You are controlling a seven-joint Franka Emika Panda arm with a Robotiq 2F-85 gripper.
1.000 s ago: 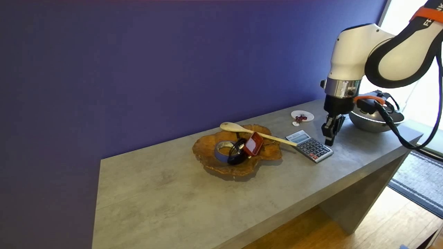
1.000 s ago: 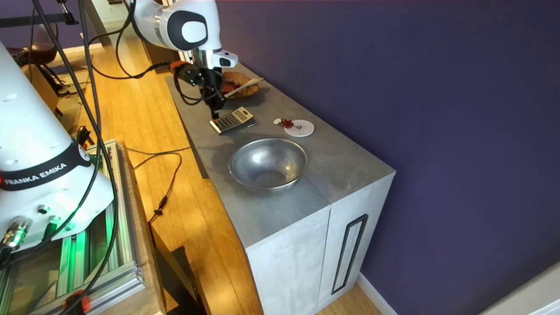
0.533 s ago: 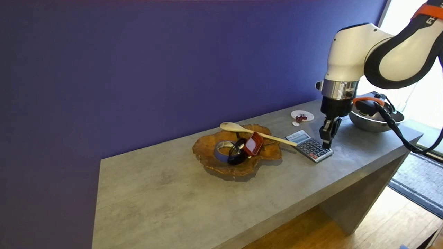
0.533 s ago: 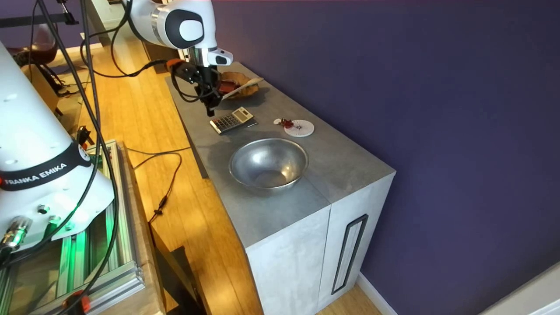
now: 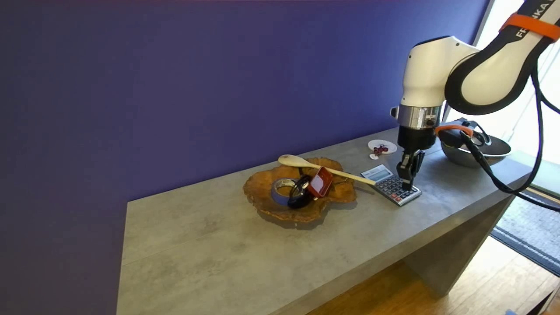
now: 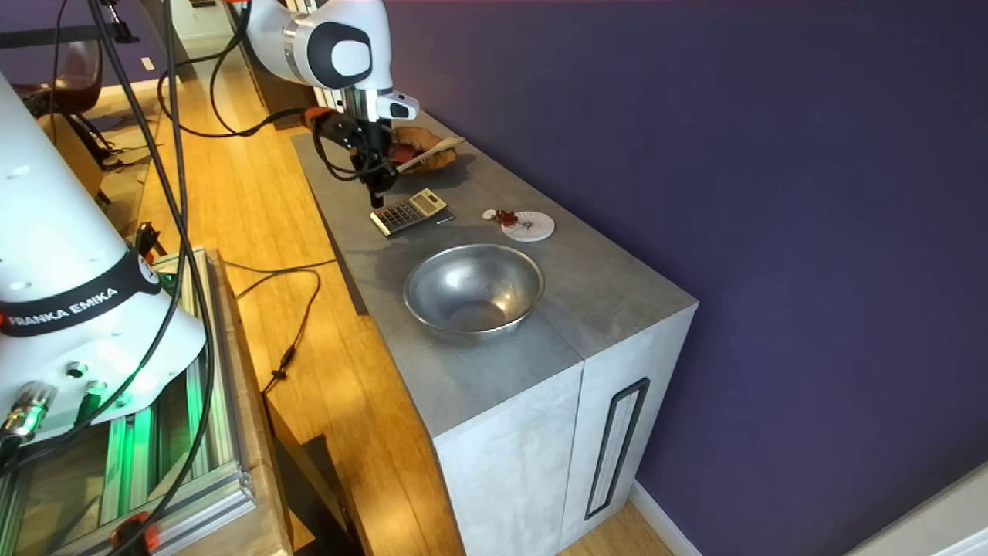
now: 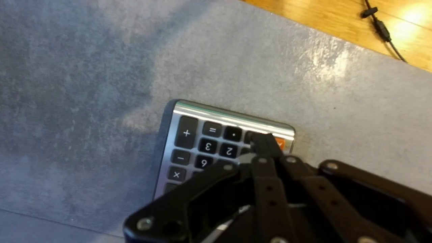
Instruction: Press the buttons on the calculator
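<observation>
Pointing down over the calculator (image 5: pixel 388 183), the end effector (image 7: pixel 266 143)
Fingers (image 7: pixel 269 148) pressed together at the buttons (image 7: pixel 228 150); contact unclear.

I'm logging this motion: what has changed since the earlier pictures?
In an exterior view, the gripper has moved leftward and slightly down in the picture, its tip now over the buttons. Nothing was grasped or released. The calculator, wooden spoon and metal bowl stayed put.

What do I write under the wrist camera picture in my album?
A closed gripper over the keys of a calculator on a grey table, wooden floor at top right.
</observation>
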